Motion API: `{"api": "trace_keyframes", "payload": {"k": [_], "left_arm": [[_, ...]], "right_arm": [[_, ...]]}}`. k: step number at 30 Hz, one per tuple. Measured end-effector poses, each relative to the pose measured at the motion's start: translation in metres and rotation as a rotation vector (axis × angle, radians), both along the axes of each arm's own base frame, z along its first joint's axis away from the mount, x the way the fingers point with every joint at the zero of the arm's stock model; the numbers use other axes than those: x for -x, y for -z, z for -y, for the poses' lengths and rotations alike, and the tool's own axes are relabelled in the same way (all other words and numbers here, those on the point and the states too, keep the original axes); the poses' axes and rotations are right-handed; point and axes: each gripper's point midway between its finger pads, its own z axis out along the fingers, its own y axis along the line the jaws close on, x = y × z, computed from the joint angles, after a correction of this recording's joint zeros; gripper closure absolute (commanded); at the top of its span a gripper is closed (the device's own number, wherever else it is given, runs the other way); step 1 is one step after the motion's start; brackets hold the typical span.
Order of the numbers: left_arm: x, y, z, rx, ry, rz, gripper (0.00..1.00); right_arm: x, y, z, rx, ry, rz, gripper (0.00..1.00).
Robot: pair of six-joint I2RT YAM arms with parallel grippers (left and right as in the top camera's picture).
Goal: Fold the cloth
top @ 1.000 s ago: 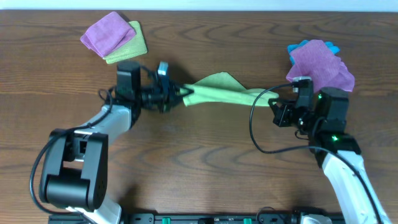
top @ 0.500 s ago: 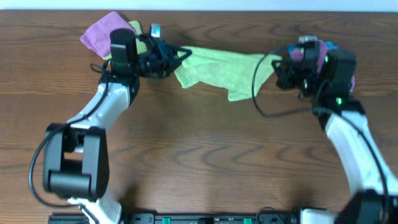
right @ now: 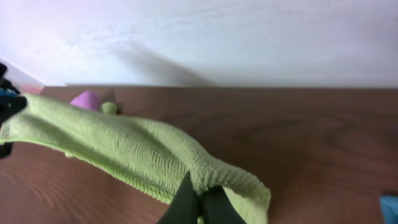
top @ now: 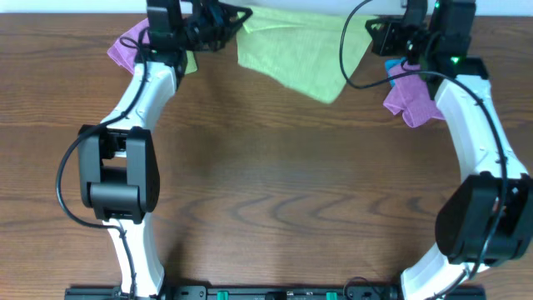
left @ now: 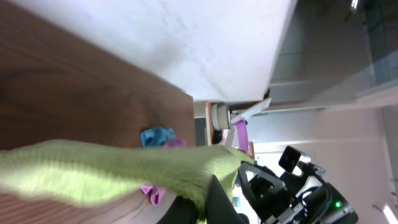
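Far edge of the table [top: 266, 192], 12 o'clock in the overhead view: 2 arms hold the green cloth [top: 291, 50] stretched between them. The L gripper [top: 240, 15] pinches the cloth's end at 11 o'clock and the R gripper [top: 376, 29] pinches the opp. end at 1 o'clock. The fabric spreads wide between them, w/ 1 corner dropping toward 5 o'clock. Can't tell whether that corner touches the wood.

R wrist view: the dark fingers [right: 185, 198] are nearly closed, w/ a fold of cloth [right: 124, 149] clamped between them. The fabric runs off toward 9 o'clock above the tabletop, w/ the white wall [right: 217, 37] behind. L wrist view: the cloth [left: 112, 168] crosses the frame from 9 o'clock to the fingers [left: 186, 211] at 6 o'clock, which are narrow and gripping it.

The L purple cloth [top: 125, 48] lies at 10 o'clock, partly under the L arm. The R purple cloth [top: 414, 93] sits at 2 o'clock, w/ a blue cloth [top: 391, 67] touching its upper edge, just beside the R arm. A black cable [top: 346, 50] loops over the green cloth's R side near the R gripper.
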Motion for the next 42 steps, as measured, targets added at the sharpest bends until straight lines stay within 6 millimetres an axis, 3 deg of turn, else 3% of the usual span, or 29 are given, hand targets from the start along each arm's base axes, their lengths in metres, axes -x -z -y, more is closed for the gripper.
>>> {"api": "trace_keyframes", "payload": {"k": [4,14,21,26,29,35,42], "left_arm": [[0.003,-0.011,-0.009,0.015,0.04,0.019,0.94],[0.037,-0.007,-0.01,0.04,0.247,-0.004,0.94],[0.09,0.054,-0.017,0.003,0.33,-0.321,0.94],[0.143,0.104,-0.029,-0.19,0.35,-0.531,0.94],[0.163,0.12,-0.035,-0.314,0.39,-0.544,0.94],[0.181,0.139,-0.042,-0.479,0.446,-0.544,0.94],[0.197,0.156,-0.041,-0.592,0.495,-0.561,0.94]], "right_arm": [[0.005,-0.012,0.0,0.024,-0.018,-0.023,0.99],[0.058,0.037,-0.011,0.095,-0.114,-0.29,0.99],[0.09,0.058,-0.02,0.153,-0.189,-0.413,0.99],[0.106,0.066,-0.021,0.174,-0.226,-0.47,0.99],[0.113,0.068,-0.023,0.177,-0.247,-0.49,0.98],[0.126,0.077,-0.025,0.177,-0.279,-0.534,0.98],[0.16,0.134,-0.022,0.191,-0.296,-0.638,0.98]]}}
